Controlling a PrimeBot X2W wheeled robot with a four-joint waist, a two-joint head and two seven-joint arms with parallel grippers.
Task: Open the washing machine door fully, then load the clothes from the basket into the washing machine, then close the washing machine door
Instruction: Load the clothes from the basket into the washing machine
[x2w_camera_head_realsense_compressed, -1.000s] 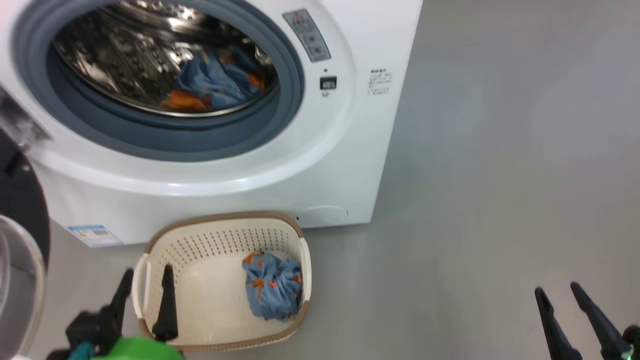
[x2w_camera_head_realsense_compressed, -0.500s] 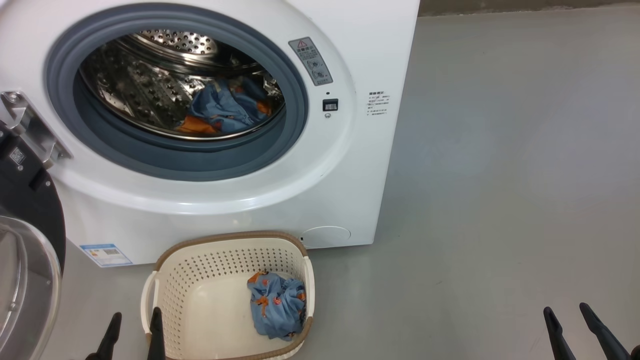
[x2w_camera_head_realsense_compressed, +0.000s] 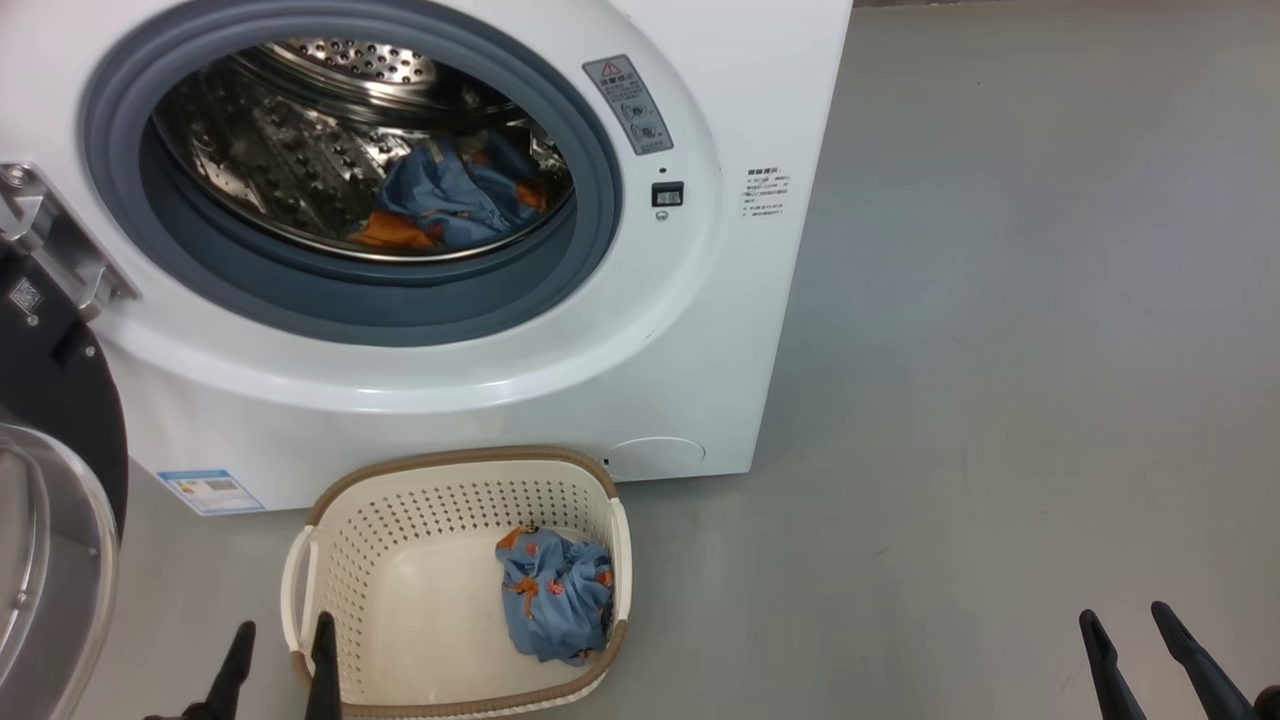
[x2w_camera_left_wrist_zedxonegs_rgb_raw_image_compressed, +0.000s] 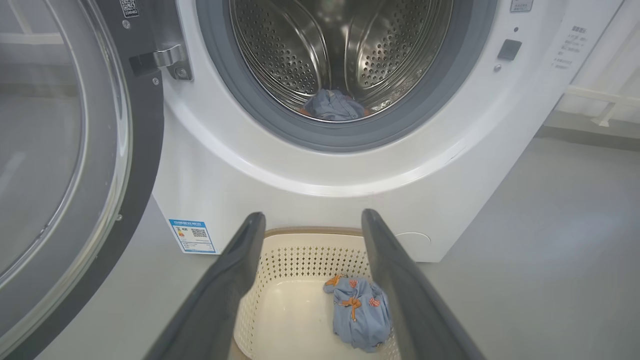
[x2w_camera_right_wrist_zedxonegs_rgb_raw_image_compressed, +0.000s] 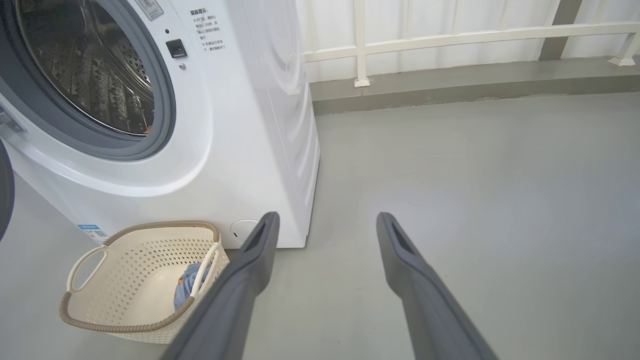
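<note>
The white washing machine stands with its black-rimmed door swung wide to the left. Blue and orange clothes lie in the steel drum. On the floor before it sits the cream basket, one blue garment with orange figures at its right end. My left gripper is open, its fingers pointing forward, short of the basket and above it. In the left wrist view that gripper frames the basket and the garment. My right gripper hangs open over bare floor, far right of the basket.
Grey floor stretches to the right of the machine. A white railing and a low kerb run along the back wall. The open door takes up the space left of the basket.
The head view has shifted. My left gripper has dropped toward the bottom edge, its green wrist gone from the picture. Both grippers stay open and the clothes lie where they were.
</note>
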